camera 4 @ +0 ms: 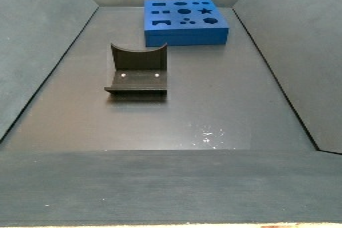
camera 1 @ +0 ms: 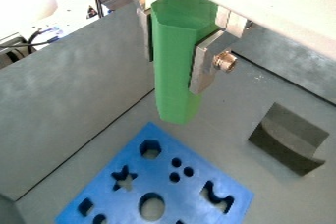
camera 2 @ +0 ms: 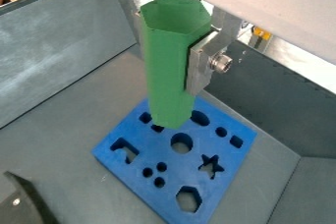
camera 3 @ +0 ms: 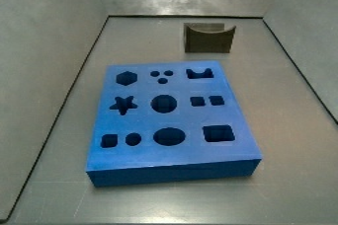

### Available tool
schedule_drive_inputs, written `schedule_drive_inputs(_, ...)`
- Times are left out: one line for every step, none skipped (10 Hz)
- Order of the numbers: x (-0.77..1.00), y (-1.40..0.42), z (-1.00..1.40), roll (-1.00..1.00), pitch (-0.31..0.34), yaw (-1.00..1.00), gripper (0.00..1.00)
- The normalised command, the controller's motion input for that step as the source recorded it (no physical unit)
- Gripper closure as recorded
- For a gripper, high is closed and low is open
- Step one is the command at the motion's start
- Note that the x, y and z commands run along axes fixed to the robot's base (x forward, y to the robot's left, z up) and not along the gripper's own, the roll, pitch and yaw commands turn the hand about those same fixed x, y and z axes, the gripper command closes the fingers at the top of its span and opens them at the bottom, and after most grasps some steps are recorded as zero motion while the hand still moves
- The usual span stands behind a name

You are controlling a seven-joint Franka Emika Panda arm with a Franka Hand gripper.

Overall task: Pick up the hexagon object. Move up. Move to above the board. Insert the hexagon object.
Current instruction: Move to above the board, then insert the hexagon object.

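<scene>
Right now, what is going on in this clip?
A single robot arm holds the hexagon object, a tall green peg, upright between the silver fingers of its gripper. Both wrist views look down past the peg at the blue board with its shaped holes, so the peg hangs in the air over the board, not yet in any hole. Neither side view shows the arm or the peg. A dark notched block sits on the floor apart from the board.

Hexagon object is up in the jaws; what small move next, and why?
Probably a short sideways shift toward the hexagon hole, staying high. The gripper holds the hexagon object upright above the board, but in a wrist view the peg's lower end hangs by the board's edge, not over that hole.
</scene>
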Motion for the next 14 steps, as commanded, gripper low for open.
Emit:
schedule_drive_inputs(0.11,-0.21,0.02,0.05,0.131,0.02,1.0)
schedule_drive_inputs(0.0,-0.01,-0.04,0.0,0.0,0.0,1.0)
schedule_drive_inputs(0.0,-0.06,0.0,0.0,0.0,0.0,1.0)
schedule_drive_inputs(-0.02,0.0,0.0,0.0,0.0,0.0,1.0)
schedule_drive_inputs(-0.54,-0.49,-0.18,-0.05,0.0,0.39,1.0)
schedule_drive_inputs(0.0,0.0,-0.43,-0.1,0.0,1.0,1.0)
schedule_drive_inputs(-0.28,0.02,-0.3,-0.08,-0.083,0.75,1.0)
schedule_drive_inputs(0.0,0.0,-0.02,0.0,0.0,0.0,1.0)
schedule_drive_inputs(0.11,0.23,-0.83,0.0,-0.2,0.0,1.0)
schedule_drive_inputs(0.23,0.33,-1.0,0.0,0.0,0.08,1.0)
schedule_drive_inputs(0.11,0.03,-0.49,0.0,-0.277,0.11,1.0)
schedule_drive_inputs(0.01,-0.05,-0.19,0.1,0.0,0.0,1.0)
schedule_drive_inputs(0.0,0.05,-1.0,0.1,-0.023,0.0,1.0)
schedule_drive_inputs(-0.04,0.05,-1.0,0.02,0.0,0.0,1.0)
